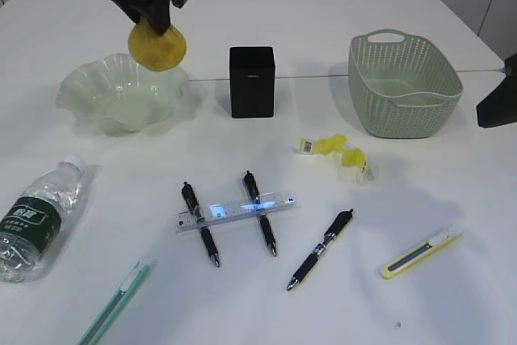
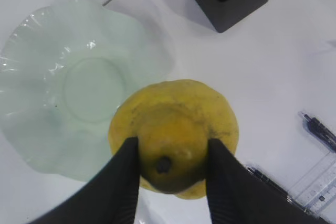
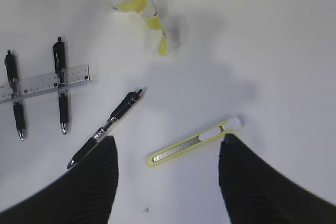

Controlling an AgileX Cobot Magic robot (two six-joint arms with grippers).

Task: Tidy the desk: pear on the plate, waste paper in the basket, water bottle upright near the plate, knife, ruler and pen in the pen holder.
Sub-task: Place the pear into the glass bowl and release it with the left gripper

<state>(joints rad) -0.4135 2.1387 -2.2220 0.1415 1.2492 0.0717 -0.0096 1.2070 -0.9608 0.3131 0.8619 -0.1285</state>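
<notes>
The left gripper (image 1: 153, 18) was clenched on the yellow pear (image 1: 157, 46), holding it in the air above the right rim of the pale green wavy plate (image 1: 97, 98); in the left wrist view its two dark fingers (image 2: 126, 182) pressed either side of the fruit near its stem end, with the plate's dish below and to the left. The right gripper (image 3: 168, 177) hung with its jaws spread wide and nothing between them, poised over the yellow-green utility knife (image 3: 194, 142) that lay flat on the white table (image 1: 452, 296). A black pen (image 3: 105, 128) lay slanted just left of that knife. Farther left, the clear ruler (image 1: 235, 212) rested under two more black pens (image 1: 199, 224), which lay roughly parallel across it. The crumpled yellow waste paper (image 1: 335, 153) sat on the table between the ruler and the green woven basket (image 1: 404, 86), apart from both. The black pen holder (image 1: 252, 81) stood upright between plate and basket. The water bottle (image 1: 36, 220) lay on its side at the table's left edge, well apart from the plate, and a second, teal knife (image 1: 113, 305) lay near it at the front.
</notes>
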